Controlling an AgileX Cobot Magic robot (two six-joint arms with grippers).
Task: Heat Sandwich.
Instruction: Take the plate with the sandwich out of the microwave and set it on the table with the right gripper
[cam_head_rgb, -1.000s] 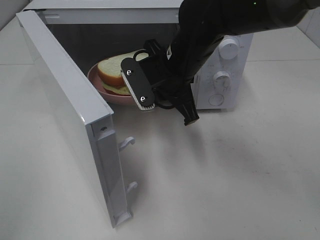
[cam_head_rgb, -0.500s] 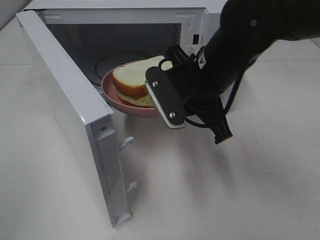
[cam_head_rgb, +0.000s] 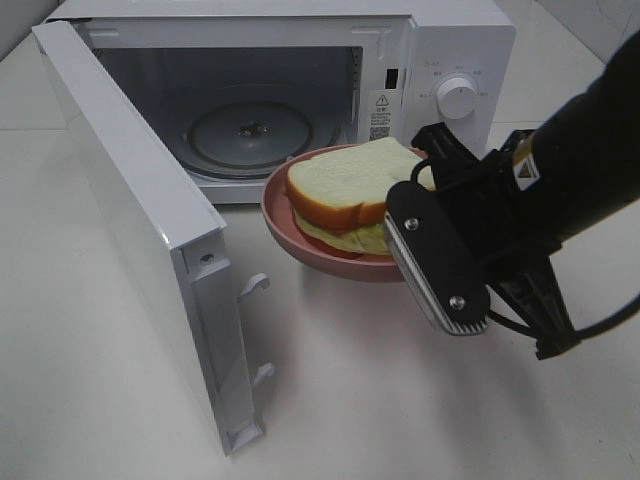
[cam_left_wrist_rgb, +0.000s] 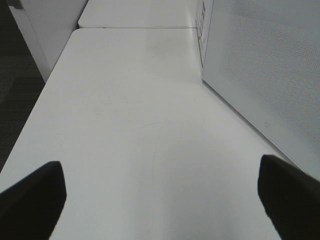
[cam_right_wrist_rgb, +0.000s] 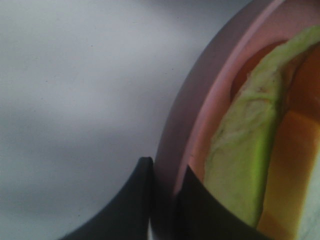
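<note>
Right end effector (cam_right_wrist_rgb: 162, 192) clenched on rim of round pink plate (cam_head_rgb: 290, 232) bearing pale layered sandwich (cam_head_rgb: 350, 190), clear of open white microwave (cam_head_rgb: 440, 45) doorway, above bare white counter (cam_head_rgb: 400, 400); left end effector (cam_left_wrist_rgb: 160, 192) spread wide, released.

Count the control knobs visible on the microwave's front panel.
1. A white round knob sits on the microwave panel, right of the open cavity. The right gripper and its arm cover the panel below it, so more knobs may be hidden.
</note>
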